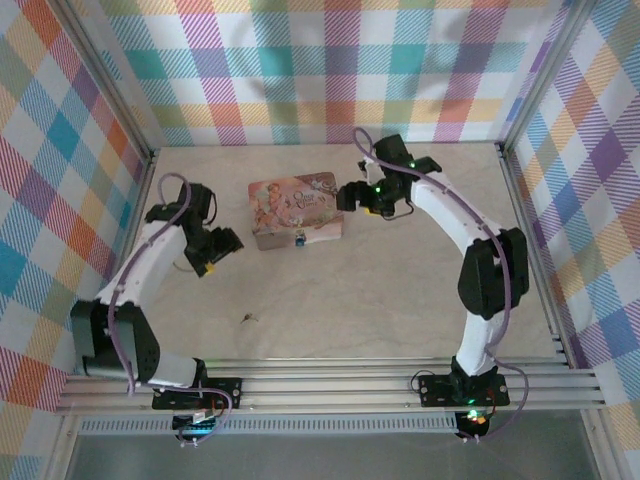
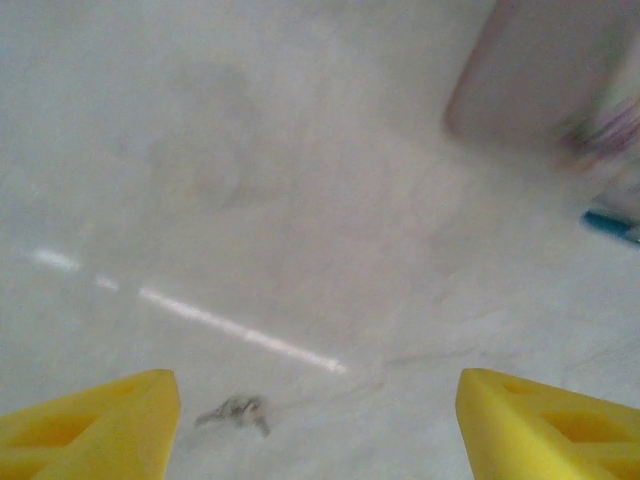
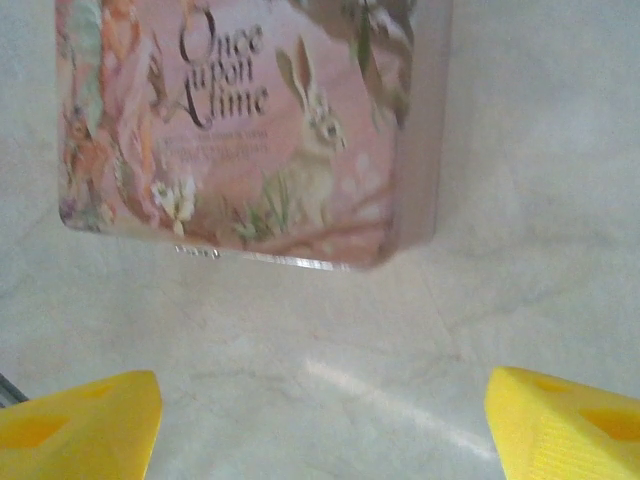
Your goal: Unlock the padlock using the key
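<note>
The tiny blue padlock [image 1: 298, 239] hangs at the front edge of the pink picture-printed box [image 1: 295, 210]; a blue sliver of the padlock [image 2: 610, 224] peeks in at the right of the left wrist view. The small dark key [image 1: 247, 318] lies on the table, well in front of the box; in the left wrist view the key [image 2: 235, 411] lies low between the yellow fingers, nearer the left one. My left gripper [image 1: 212, 255] is open, left of the box and beyond the key. My right gripper [image 1: 352, 198] is open and empty, just right of the box [image 3: 250, 120].
The pale table [image 1: 400, 300] is walled by checked panels on three sides. An aluminium rail [image 1: 330, 385] runs along the near edge by the arm bases.
</note>
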Robot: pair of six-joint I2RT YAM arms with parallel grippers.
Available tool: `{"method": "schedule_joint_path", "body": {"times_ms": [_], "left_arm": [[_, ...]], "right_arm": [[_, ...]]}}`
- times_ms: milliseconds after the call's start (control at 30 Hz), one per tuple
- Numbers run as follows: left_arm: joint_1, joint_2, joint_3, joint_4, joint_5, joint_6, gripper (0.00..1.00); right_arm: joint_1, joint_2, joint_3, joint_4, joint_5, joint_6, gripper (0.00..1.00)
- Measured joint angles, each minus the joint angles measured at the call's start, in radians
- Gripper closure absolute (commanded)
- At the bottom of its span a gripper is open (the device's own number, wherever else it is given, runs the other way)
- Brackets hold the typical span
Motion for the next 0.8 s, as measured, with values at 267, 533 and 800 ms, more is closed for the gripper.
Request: {"method": "schedule_joint_path", "body": {"times_ms": [267, 533, 800], "left_arm": [[-0.121, -0.158, -0.248, 0.001, 0.027, -0.109, 0.45], [-0.316, -0.135, -0.303, 0.037, 0.023, -0.193, 0.52], [-0.337, -0.055, -0.342, 0.116, -0.012, -0.229, 0.65]], "right_arm": [[0.116, -0.07, -0.191, 0.094, 0.0, 0.031, 0.18], [0.259, -0.073, -0.229, 0.141, 0.0, 0.032, 0.19], [0.29, -0.028, -0.192, 0.149, -0.001, 0.032, 0.19]]}}
